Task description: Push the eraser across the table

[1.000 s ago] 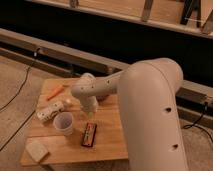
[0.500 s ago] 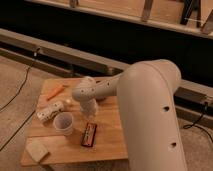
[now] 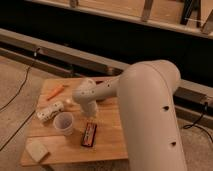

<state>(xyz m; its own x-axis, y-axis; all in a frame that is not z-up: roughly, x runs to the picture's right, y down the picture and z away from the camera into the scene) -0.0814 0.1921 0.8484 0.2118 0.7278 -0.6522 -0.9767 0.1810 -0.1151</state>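
The eraser (image 3: 90, 134), a flat black block with a red-orange strip, lies on the light wooden table (image 3: 110, 147) near its front middle, just right of the cup. My gripper (image 3: 91, 116) hangs from the white wrist directly behind and above the eraser's far end, shut and holding nothing. I cannot tell whether it touches the eraser. The thick white arm fills the right side and hides the table's right part.
A translucent cup (image 3: 64, 123) stands left of the eraser. A white oblong block with dark spots (image 3: 50, 111) and an orange stick (image 3: 56, 91) lie at the back left. A pale beige block (image 3: 37, 150) sits at the front left corner. Cables run over the floor.
The wrist has come down a little toward the eraser's far end. The eraser and the other things have not moved.
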